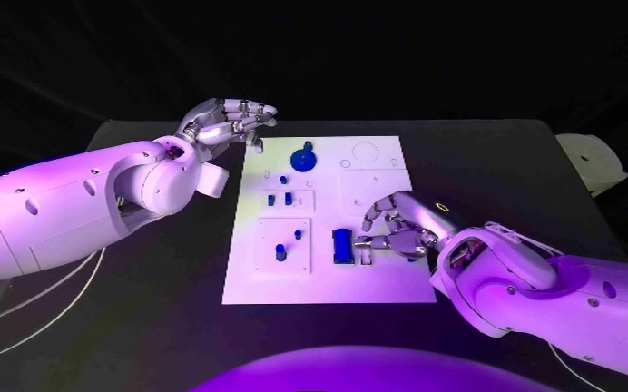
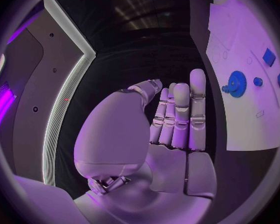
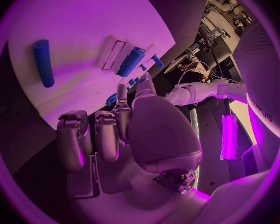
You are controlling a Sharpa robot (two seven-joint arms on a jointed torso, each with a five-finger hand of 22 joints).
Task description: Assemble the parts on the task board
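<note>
On the black surface [image 1: 524, 165] I see the white task board [image 1: 379, 283] lying in the middle, its long sides running away from me. Near its far edge, toward the far left corner, sits a blue gear-like part [image 1: 304, 158], which my left wrist view also picks up. Small blue parts [image 1: 279, 199] stand along the board's left side, some in recessed squares, and a long blue block [image 1: 341, 246] lies close to the middle of the near half.

I have the left hand [image 1: 230, 122] raised just off the board's far left corner, above the surface, near the gear-like part but apart from it. Its fingers are curled in together with nothing between them; from the left wrist view they stand side by side, pressed close.

My right hand [image 1: 397, 225] hovers over the board's right side, near half. Its fingers bend down toward the board and fingertips [image 1: 363, 242] hover well above it, clear of the block
</note>
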